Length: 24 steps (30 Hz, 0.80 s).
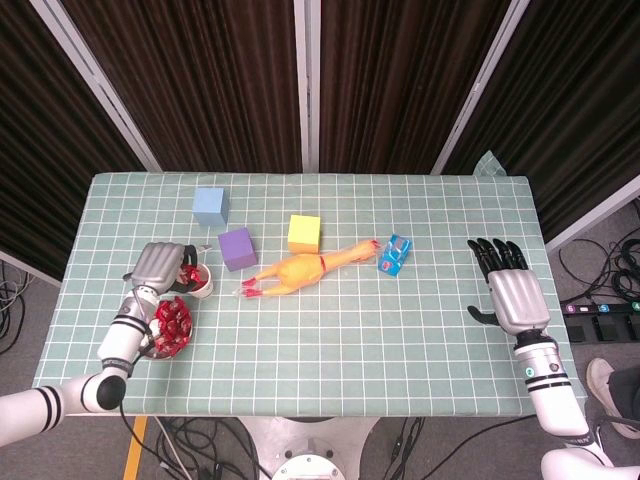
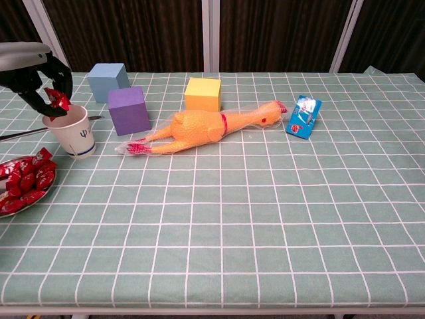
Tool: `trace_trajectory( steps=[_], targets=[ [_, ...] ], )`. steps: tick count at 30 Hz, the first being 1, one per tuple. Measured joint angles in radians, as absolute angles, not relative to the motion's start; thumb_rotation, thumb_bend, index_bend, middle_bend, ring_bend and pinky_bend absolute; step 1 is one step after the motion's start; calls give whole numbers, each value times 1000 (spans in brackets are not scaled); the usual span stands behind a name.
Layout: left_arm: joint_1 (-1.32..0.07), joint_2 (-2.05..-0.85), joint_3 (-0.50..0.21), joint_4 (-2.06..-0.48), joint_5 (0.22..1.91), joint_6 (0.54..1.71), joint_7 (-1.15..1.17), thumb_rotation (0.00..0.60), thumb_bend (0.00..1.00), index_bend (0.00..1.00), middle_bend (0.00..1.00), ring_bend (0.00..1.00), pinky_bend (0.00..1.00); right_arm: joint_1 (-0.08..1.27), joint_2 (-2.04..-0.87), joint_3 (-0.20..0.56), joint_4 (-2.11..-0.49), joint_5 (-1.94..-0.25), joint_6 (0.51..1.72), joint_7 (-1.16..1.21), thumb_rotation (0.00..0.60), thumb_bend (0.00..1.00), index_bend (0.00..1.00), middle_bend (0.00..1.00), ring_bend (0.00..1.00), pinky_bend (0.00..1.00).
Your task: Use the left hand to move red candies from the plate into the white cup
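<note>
My left hand (image 2: 30,73) hovers just above the white cup (image 2: 70,133) and pinches a red candy (image 2: 57,101) over the cup's mouth. In the head view the left hand (image 1: 160,266) covers part of the cup (image 1: 198,283). The plate (image 1: 172,349) with several red candies (image 1: 172,320) lies just in front of the cup; its edge (image 2: 36,198) shows at the lower left of the chest view. My right hand (image 1: 512,290) hovers open at the table's right side, holding nothing.
A purple cube (image 2: 129,109), a blue cube (image 2: 108,81) and a yellow cube (image 2: 203,94) stand behind the cup and to its right. A rubber chicken (image 2: 206,127) lies mid-table, with a blue packet (image 2: 304,115) beyond it.
</note>
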<state>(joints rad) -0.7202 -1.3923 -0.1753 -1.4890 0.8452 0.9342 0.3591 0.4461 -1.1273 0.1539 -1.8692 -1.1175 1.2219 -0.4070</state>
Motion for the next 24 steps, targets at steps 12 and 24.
trace_trajectory(
  steps=[12, 24],
  targets=[
    [-731, -1397, -171, -1476, 829, 921, 365, 600, 214, 534, 620, 916, 980, 447, -1119, 157, -1855, -1114, 1210, -389, 600, 101, 12, 69, 0, 0],
    [-708, -1331, -176, -1579, 842, 998, 378, 600, 213, 541, 622, 915, 980, 448, -1116, 159, -1852, -1125, 1208, -378, 600, 101, 12, 70, 0, 0]
  ],
)
